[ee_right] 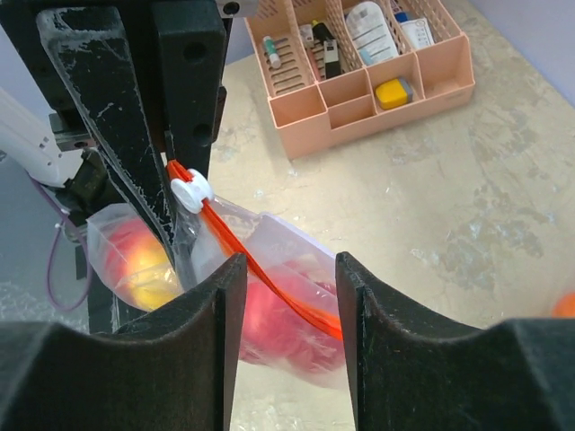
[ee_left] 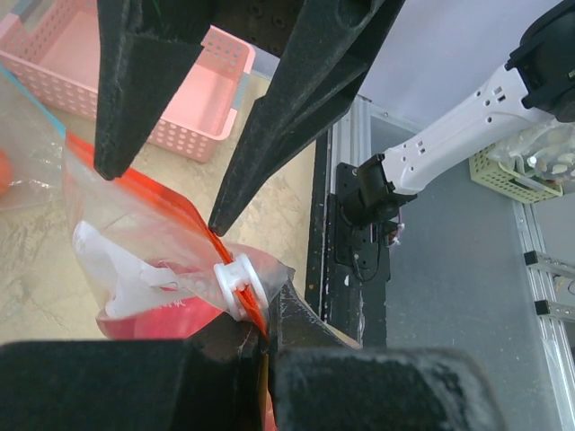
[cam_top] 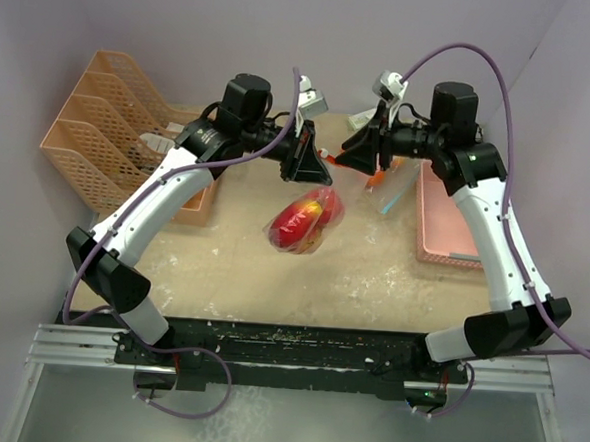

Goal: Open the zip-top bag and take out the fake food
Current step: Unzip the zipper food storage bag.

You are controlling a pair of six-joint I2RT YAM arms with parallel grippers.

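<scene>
A clear zip-top bag (cam_top: 303, 222) with an orange zip strip (ee_right: 269, 274) hangs in the air above the table. Red apples (cam_top: 297, 224) show through it, one with a yellow side (ee_right: 135, 265). My left gripper (cam_top: 313, 167) is shut on the bag's top edge right beside the white slider (ee_left: 235, 285), also in the left wrist view (ee_left: 265, 310). My right gripper (cam_top: 355, 157) is open; the zip strip runs between its jaws in the right wrist view (ee_right: 287, 265). An orange (ee_right: 566, 305) lies on the table.
A pink basket (cam_top: 445, 230) stands at the right, with a second clear bag with a blue strip (cam_top: 397, 192) beside it. A peach desk organizer (cam_top: 110, 140) with small items stands at the back left. The table's near edge carries the arm bases.
</scene>
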